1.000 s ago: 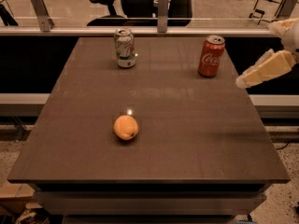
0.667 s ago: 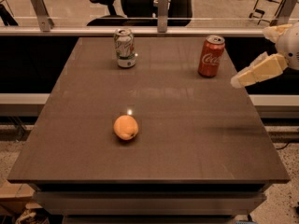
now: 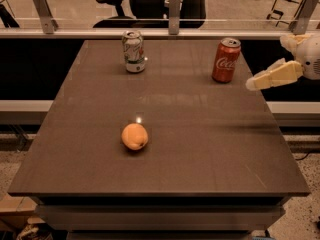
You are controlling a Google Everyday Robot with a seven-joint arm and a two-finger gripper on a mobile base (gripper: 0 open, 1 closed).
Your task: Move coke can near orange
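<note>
The red coke can (image 3: 226, 60) stands upright near the back right corner of the dark table (image 3: 200, 154). The orange (image 3: 134, 136) lies left of the table's middle, toward the front. My gripper (image 3: 253, 83) comes in from the right edge, above the table's right side, a short way right of the coke can and slightly nearer the front. It touches nothing and holds nothing.
A white-and-green can (image 3: 133, 51) stands upright at the back, left of centre. A metal rail with glass (image 3: 170, 33) runs behind the table, with office chairs (image 3: 145, 4) beyond. The floor drops away at the table's left, right and front edges.
My gripper has moved left and slightly down, closer to the coke can. The cans and the orange have not moved.
</note>
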